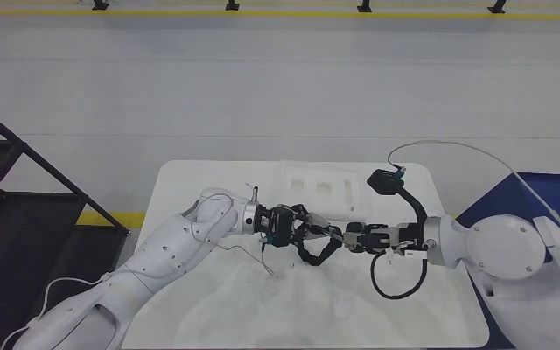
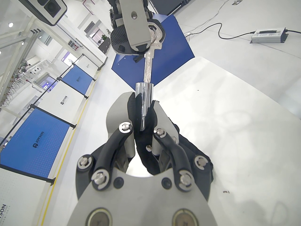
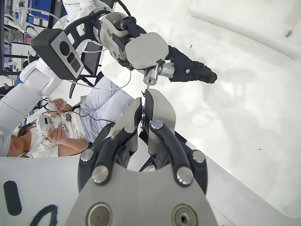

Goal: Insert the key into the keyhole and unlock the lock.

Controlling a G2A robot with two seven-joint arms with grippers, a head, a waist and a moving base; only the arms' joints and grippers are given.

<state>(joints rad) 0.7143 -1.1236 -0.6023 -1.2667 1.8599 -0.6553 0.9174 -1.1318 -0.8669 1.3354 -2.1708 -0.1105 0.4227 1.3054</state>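
Key [image 2: 148, 68] tip sits at the keyhole [image 3: 149, 80] of the lock cylinder [image 2: 144, 95], above the surface [image 2: 235, 123], most of its blade showing. My right pincer [image 3: 144, 99] is clamped on the key's head, my left pincer [image 2: 143, 105] closed around the cylinder; pushing home and turning remain, I judge.

Tip of the key [image 2: 148, 69] touches the lock [image 2: 144, 95] above the table [image 2: 235, 118].
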